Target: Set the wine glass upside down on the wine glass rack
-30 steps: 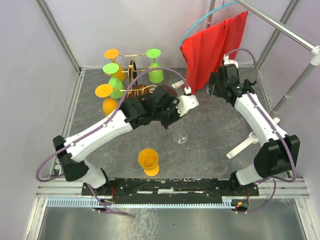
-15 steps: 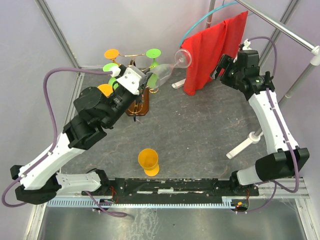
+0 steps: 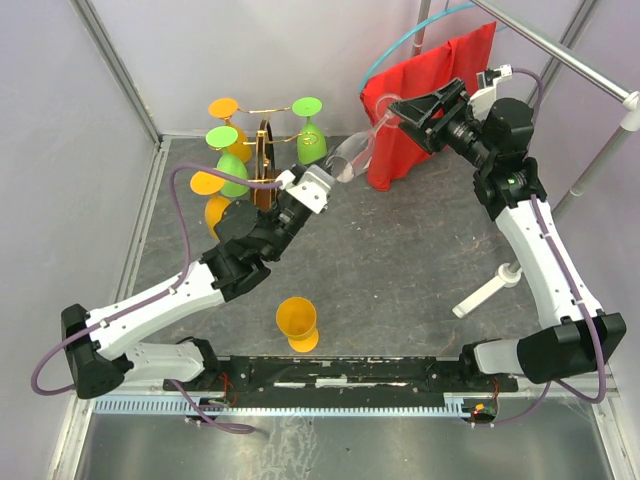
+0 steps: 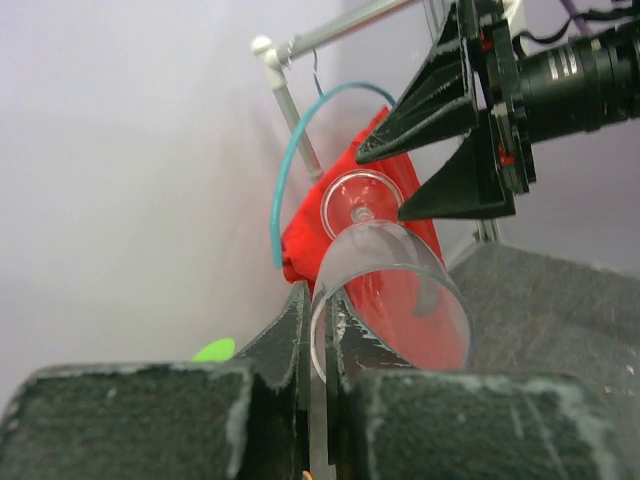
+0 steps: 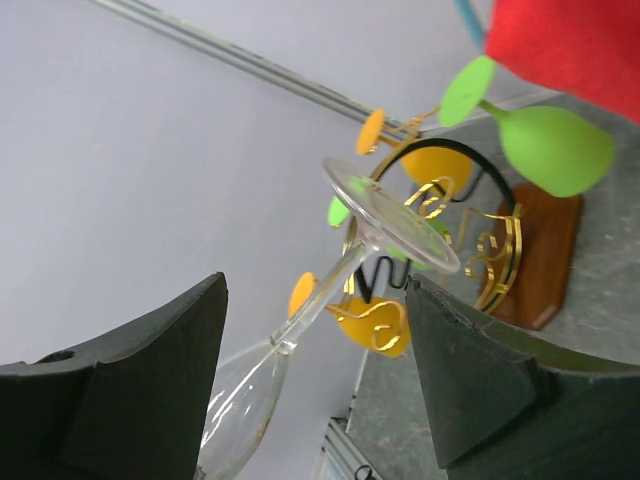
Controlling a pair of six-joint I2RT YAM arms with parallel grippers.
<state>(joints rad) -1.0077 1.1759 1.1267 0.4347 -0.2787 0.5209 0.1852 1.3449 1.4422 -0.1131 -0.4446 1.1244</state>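
A clear wine glass lies tilted in the air, with its foot toward the red cloth. My left gripper is shut on the rim of its bowl; the rim sits pinched between the jaws of the left gripper. My right gripper is open, and its fingers flank the foot end without touching it. In the right wrist view the stem crosses between the wide-apart fingers of the right gripper. The wine glass rack, gold wire on a brown base, stands at the back left.
Green and orange glasses hang upside down on the rack. Another orange glass stands on the table near the front. A red cloth hangs from a rail at the back, and a white stand is at the right.
The left arm lifted the clear glass off the table, tipped it and carried it to the back. The right gripper swung left to straddle the stem.
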